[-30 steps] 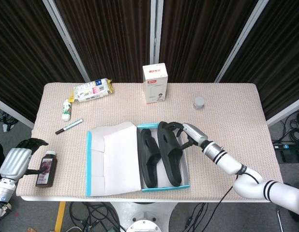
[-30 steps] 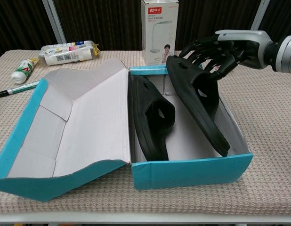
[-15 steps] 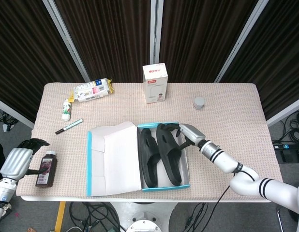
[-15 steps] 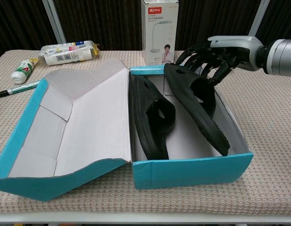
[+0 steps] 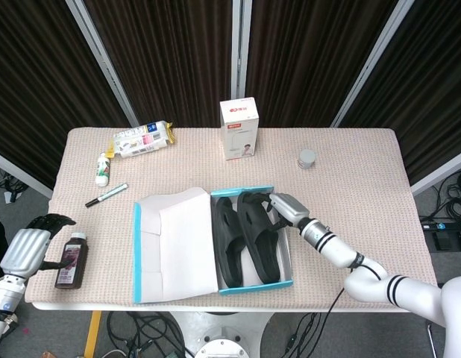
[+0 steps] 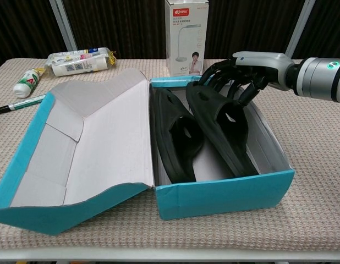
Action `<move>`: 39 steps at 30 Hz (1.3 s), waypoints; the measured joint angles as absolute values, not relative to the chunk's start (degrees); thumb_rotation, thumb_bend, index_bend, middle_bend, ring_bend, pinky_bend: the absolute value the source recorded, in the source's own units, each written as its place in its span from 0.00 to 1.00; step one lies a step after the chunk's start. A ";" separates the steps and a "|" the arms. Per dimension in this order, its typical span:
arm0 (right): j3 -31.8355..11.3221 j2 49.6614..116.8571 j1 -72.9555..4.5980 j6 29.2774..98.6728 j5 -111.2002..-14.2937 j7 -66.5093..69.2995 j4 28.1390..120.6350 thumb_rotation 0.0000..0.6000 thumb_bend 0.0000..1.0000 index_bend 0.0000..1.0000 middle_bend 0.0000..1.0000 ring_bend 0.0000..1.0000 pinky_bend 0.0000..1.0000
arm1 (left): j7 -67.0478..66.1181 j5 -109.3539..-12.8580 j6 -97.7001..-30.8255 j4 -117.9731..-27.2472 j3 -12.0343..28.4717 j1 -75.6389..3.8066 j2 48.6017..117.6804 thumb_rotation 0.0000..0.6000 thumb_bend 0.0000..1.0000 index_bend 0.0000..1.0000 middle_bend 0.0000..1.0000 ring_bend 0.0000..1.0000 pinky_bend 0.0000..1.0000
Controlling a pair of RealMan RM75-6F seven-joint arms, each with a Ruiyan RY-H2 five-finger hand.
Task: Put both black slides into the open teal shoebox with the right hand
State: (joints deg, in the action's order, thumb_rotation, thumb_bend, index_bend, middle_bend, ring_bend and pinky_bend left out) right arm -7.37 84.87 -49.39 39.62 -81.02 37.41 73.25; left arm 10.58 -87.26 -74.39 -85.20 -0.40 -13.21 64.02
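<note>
- Black rubber on teal: my right hand (image 6: 239,74) has its fingers curled over the toe end of the second slide (image 6: 219,127), gripping it so it drops in flat.
- Just past it, the first slide (image 6: 178,132) lies alongside, both inside the shoebox (image 6: 225,192).
- Left hand (image 5: 25,250) idles, fingers loosely curled, over the tabletop (image 5: 350,179) edge.

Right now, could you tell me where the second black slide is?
In the chest view the second slide is inside the teal shoebox, on its right side beside the first slide, toe end gripped by the right hand.
</note>
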 measured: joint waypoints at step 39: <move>-5.00 81.84 -50.32 36.92 -84.70 40.81 75.43 1.00 0.00 0.00 0.14 0.00 0.20 | 10.84 -87.02 -74.04 -85.03 -0.44 -13.32 64.12 1.00 0.09 0.28 0.24 0.16 0.22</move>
